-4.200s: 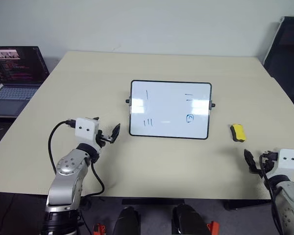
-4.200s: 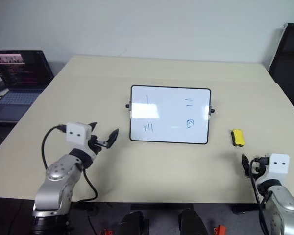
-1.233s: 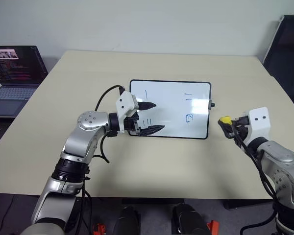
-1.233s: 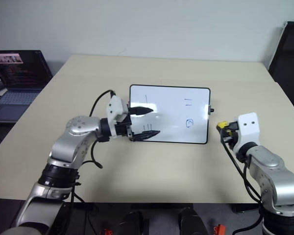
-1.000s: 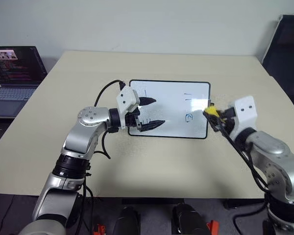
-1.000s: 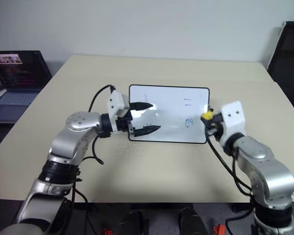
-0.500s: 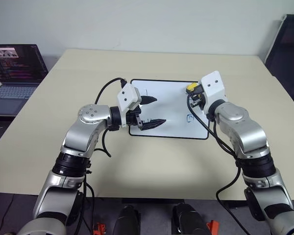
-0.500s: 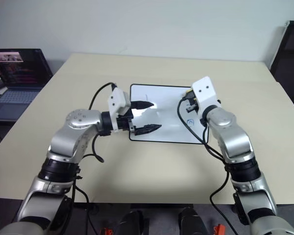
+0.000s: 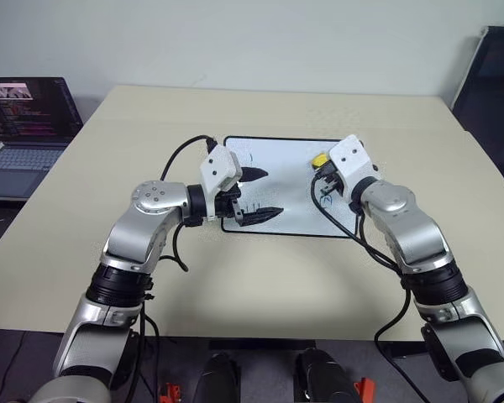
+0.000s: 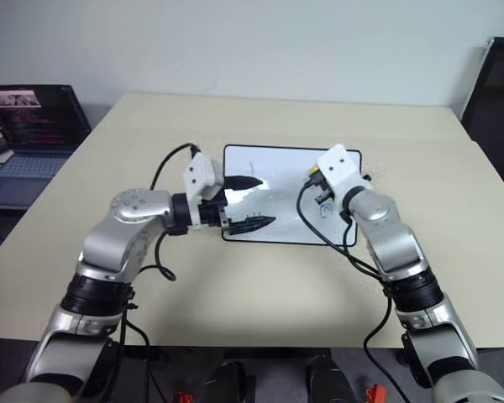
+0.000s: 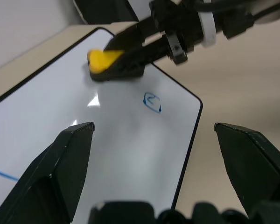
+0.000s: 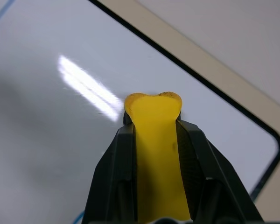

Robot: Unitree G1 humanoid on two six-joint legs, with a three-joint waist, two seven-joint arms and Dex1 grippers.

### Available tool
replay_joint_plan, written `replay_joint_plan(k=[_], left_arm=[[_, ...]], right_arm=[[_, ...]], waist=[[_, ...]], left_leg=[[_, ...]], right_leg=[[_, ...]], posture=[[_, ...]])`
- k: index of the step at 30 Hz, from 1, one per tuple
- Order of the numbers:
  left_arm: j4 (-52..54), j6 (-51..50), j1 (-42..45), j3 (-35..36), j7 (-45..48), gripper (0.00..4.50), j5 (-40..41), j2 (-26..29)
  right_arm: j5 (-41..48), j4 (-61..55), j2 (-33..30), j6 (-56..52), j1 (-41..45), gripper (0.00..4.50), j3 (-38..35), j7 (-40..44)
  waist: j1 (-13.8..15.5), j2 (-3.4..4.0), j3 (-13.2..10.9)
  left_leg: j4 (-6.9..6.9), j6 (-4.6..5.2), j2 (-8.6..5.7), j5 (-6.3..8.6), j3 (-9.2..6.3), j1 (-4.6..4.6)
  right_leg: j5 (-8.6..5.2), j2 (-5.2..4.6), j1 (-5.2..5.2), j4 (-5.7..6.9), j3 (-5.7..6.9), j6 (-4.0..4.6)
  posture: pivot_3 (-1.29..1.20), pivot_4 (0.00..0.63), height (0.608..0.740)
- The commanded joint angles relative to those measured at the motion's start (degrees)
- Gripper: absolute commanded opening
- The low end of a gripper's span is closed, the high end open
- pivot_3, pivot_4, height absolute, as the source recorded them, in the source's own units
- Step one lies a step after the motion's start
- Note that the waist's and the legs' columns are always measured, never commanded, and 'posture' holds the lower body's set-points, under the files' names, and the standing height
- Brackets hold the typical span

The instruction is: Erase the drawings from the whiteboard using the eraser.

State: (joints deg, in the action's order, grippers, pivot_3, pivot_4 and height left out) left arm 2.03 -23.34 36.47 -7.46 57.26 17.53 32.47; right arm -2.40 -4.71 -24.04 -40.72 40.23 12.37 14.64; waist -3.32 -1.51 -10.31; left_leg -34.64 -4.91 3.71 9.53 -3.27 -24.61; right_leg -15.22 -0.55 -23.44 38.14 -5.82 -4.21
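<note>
A pale beige desk (image 9: 260, 277) carries the whiteboard (image 9: 290, 180) at mid-desk toward its far edge; an open laptop (image 9: 21, 126) sits off its left edge. The right gripper (image 12: 154, 140) pinches the eraser (image 9: 318, 159) over the board's far right part — a blue drawing (image 11: 152, 102) remains nearby. The left gripper (image 9: 256, 195) gapes empty over the board's left edge.

— Where does the whiteboard (image 9: 290, 186) lie?
— On the worktop (image 9: 235, 277), mid-way across.
— And the eraser (image 9: 318, 159)?
— Over the board's right part, far side. A laptop (image 9: 23, 134) sits far left.
</note>
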Motion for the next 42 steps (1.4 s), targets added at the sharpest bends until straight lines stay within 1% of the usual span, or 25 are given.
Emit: replay_joint_plan(k=[1, 7, 11, 15, 18, 22, 24, 25, 30, 33, 37, 42], left_arm=[[1.2, 0.0, -0.4, 0.8, 1.0, 4.50, 0.2, 1.3], [2.3, -0.7, -1.2, 0.7, 1.6, 4.50, 0.6, 2.1], [2.1, -0.6, -1.2, 0.8, 1.7, 4.50, 0.7, 1.9], [2.2, -0.5, -1.4, 1.2, 2.1, 4.50, 1.2, 1.6], [2.7, -0.3, -2.0, 1.6, 2.5, 4.50, 2.0, 1.5], [3.1, -0.2, -2.2, 1.7, 2.4, 4.50, 2.3, 1.0], [2.7, -0.1, -1.8, 1.7, 2.2, 4.50, 2.4, 0.9], [2.6, -0.2, -1.6, 1.8, 2.3, 4.50, 2.5, 0.8], [2.7, -0.4, -1.3, 1.9, 2.5, 4.50, 3.2, 0.6], [3.6, -1.0, -1.4, 1.7, 2.3, 4.50, 3.6, 0.5], [4.4, -1.7, -1.5, 1.6, 2.0, 4.50, 3.9, 0.5], [4.9, -2.4, -1.7, 1.7, 1.8, 4.50, 3.9, 0.6]], right_arm=[[-0.7, -0.8, -1.0, -2.0, -0.3, 0.86, -0.8, 1.9], [-0.4, -4.6, -1.7, -5.8, -2.3, 0.86, 2.9, 8.7], [-5.5, -0.8, -1.6, -2.3, -0.4, 0.86, 1.6, 3.1], [-6.9, 0.9, -2.3, -0.8, 0.2, 0.85, 0.3, 2.3], [-6.0, 0.0, -3.2, -2.0, -1.0, 0.85, 0.5, 5.1], [-4.0, -4.2, -4.8, -5.4, -3.6, 0.80, 4.3, 12.3], [-4.2, -5.3, -5.2, -6.3, -4.1, 0.73, 5.3, 13.8], [-4.9, -5.2, -4.9, -6.0, -3.9, 0.67, 5.0, 13.3], [-9.3, -0.9, -2.9, -1.5, -0.3, 0.66, 1.0, 4.4], [-9.3, 0.0, -2.1, -0.1, 0.3, 0.66, -0.2, 2.9], [-7.7, -0.8, -0.8, -0.1, -0.2, 0.65, -0.2, 4.8], [-6.3, -4.4, 0.0, -2.3, -2.4, 0.65, 3.2, 10.3]], waist=[[0.0, 0.00, 0.0], [0.0, 0.00, 0.0], [-0.1, 0.00, 0.0], [0.0, -0.01, 0.0], [0.0, -0.01, 0.0], [0.0, -0.01, 0.0], [0.0, -0.02, 0.0], [-0.1, -0.02, 0.0], [-0.3, -0.02, 0.0], [-0.2, -0.02, 0.0], [-0.1, -0.02, 0.0], [-0.4, -0.01, 0.0]], left_leg=[[0.00, 0.00, 0.00, 0.00, 0.00, 0.00], [0.00, 0.00, 0.00, 0.00, -0.01, 0.00], [-0.07, 0.00, 0.00, 0.00, -0.01, 0.01], [-0.19, 0.00, 0.00, 0.00, 0.00, 0.00], [-0.20, 0.01, 0.00, -0.01, 0.00, 0.00], [-0.19, 0.01, 0.00, -0.01, -0.01, 0.00], [-0.19, 0.01, 0.01, -0.01, -0.01, 0.00], [-0.19, 0.01, 0.00, -0.01, -0.01, 0.01], [-0.22, 0.08, 0.00, -0.06, 0.00, 0.05], [-0.22, 0.12, -0.01, -0.09, 0.01, 0.04], [-0.17, 0.13, 0.00, -0.09, 0.00, 0.00], [-0.13, 0.13, 0.02, -0.09, 0.00, -0.01]], right_leg=[[0.00, 0.00, 0.00, 0.00, 0.00, 0.00], [0.00, 0.00, 0.02, 0.00, 0.01, 0.00], [-0.01, 0.00, 0.02, 0.01, 0.00, 0.08], [-0.02, 0.00, 0.06, -0.02, -0.03, 0.20], [-0.02, 0.00, 0.08, -0.02, -0.03, 0.21], [-0.02, 0.00, 0.09, -0.05, -0.02, 0.20], [-0.01, 0.00, 0.09, -0.04, -0.01, 0.18], [-0.02, 0.00, 0.09, -0.03, -0.02, 0.19], [0.08, 0.01, 0.09, -0.02, -0.05, 0.27], [0.12, 0.00, 0.09, -0.05, -0.05, 0.27], [0.11, 0.01, 0.08, -0.10, -0.04, 0.25], [0.11, 0.04, 0.04, -0.09, -0.04, 0.22]], posture=[[0.00, 0.150, 0.740], [0.00, 0.150, 0.740], [0.00, 0.150, 0.740], [0.00, 0.150, 0.740], [0.00, 0.150, 0.740], [0.00, 0.150, 0.740], [0.00, 0.150, 0.740], [0.00, 0.150, 0.740], [0.00, 0.150, 0.740], [0.00, 0.150, 0.740], [0.00, 0.150, 0.740], [0.00, 0.150, 0.740]])
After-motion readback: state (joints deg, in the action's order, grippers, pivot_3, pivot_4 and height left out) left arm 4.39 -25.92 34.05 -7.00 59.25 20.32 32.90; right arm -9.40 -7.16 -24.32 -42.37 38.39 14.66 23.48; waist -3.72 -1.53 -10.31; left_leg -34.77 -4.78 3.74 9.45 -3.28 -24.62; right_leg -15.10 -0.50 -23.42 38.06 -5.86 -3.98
